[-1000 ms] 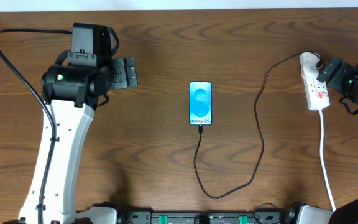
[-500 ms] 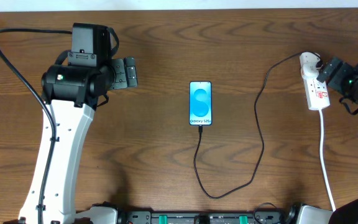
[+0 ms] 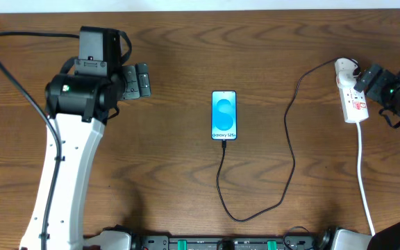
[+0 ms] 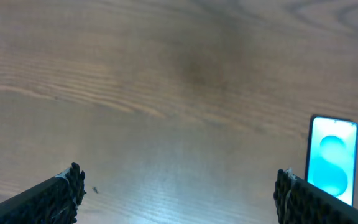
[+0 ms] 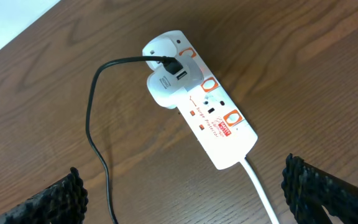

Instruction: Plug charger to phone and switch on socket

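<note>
Right wrist view puts the socket (image 5: 227, 132) slantwise across the middle of the frame, white with orange marks. The charger (image 5: 173, 65) has its black plug seated in a white block near the strip's upper end. From there the black cable bends left and runs down the left side of the frame. A white cord (image 5: 261, 190) leaves the strip's lower end toward the lower right. My right pincer (image 5: 188, 199) is spread wide, its two fingertips in the lower corners of the frame, and neither touches the socket. I cannot tell whether any switch is on.

Seen from overhead, the phone (image 3: 224, 115) lies face up at the centre of the frame on the tabletop (image 3: 172, 160), its screen lit cyan. The charger's small tip meets the phone's bottom edge. The cable loops down toward the lower middle, then climbs to the socket at the upper right. The phone and socket lie well apart.

My left pincer (image 4: 179, 199) is also spread, pinching nothing. It sits at the upper left of the overhead frame. In the left wrist view the phone shows at the lower right, just outside one fingertip.
</note>
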Available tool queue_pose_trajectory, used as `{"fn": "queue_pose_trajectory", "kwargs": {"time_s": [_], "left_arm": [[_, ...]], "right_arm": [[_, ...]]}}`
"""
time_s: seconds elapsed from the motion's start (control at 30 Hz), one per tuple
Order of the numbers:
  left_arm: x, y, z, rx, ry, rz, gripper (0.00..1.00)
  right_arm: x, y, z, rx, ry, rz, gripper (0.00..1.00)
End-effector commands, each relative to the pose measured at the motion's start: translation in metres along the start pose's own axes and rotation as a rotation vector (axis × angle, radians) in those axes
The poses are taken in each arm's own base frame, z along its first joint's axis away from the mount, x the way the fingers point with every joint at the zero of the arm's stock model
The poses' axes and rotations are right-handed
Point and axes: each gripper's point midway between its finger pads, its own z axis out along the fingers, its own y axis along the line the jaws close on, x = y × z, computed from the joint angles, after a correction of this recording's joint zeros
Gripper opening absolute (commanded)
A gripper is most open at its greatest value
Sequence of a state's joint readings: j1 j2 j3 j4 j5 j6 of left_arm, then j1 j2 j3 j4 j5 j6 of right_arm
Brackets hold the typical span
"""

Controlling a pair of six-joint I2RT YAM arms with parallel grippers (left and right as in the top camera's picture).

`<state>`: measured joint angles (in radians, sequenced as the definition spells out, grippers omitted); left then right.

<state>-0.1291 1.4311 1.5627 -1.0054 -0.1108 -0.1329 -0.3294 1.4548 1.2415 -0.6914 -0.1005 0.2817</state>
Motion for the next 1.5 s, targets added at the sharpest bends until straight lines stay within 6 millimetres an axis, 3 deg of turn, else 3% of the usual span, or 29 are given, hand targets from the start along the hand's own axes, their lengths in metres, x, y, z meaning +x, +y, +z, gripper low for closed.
{"fn": "queue_pose_trajectory", "kwargs": {"time_s": [0.0,0.2,0.5,0.67,0.83,1.03,1.47], "left_arm": [[-0.007,0.005,-0.025,0.007,-0.100,-0.012,0.98],[-0.006,0.013,-0.048,0.047,-0.305,-0.068,0.98],[0.000,0.027,-0.051,0.114,-0.701,-0.158,0.98],[0.020,0.027,-0.056,0.179,-0.948,-0.178,0.98],[0.056,0.032,-0.058,0.216,-1.169,-0.202,0.99],[0.092,0.035,-0.036,0.221,-1.197,-0.206,0.98],[0.145,0.044,0.021,0.135,-0.892,-0.189,0.98]], "right_arm": [[0.000,0.002,-0.001,-0.008,0.000,0.010,0.99],[0.000,0.002,-0.001,-0.008,0.000,0.010,0.99],[0.000,0.002,-0.001,-0.008,0.000,0.010,0.99],[0.000,0.002,-0.001,-0.008,0.000,0.010,0.99],[0.000,0.002,-0.001,-0.008,0.000,0.010,0.99],[0.000,0.002,-0.001,-0.008,0.000,0.010,0.99],[0.000,0.002,-0.001,-0.008,0.000,0.010,0.99]]}}
